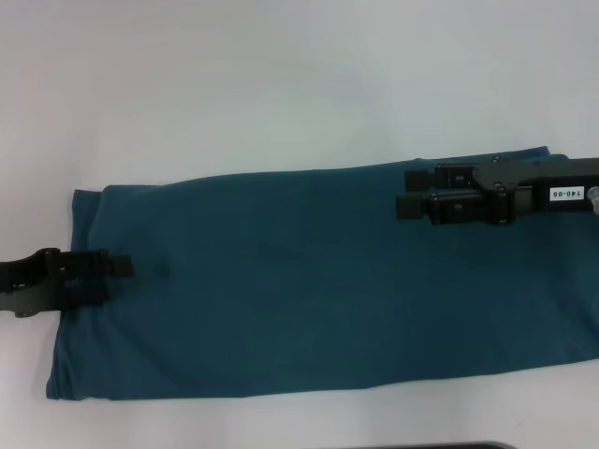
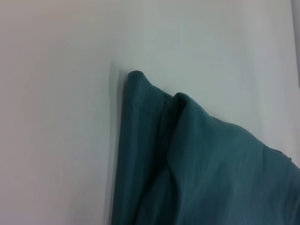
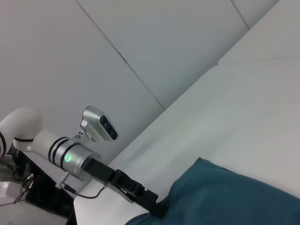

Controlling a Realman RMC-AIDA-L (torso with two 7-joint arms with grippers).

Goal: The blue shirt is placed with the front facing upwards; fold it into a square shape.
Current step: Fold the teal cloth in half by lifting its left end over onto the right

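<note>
Lying folded lengthwise, blue shirt (image 1: 309, 281), left gripper (image 1: 120, 267) at its end

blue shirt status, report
Left gripper at shirt's left end, right gripper over its far right. Blue shirt a long flat band, not yet square. Nothing in the way.

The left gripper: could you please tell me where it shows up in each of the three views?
Head view: left gripper at the left edge, over the blue shirt's left end.
Left wrist view: not in it; only shirt and white table.
Right wrist view: far off at the bottom, tip at the shirt's edge.
Shared landmark: the blue shirt.
</note>
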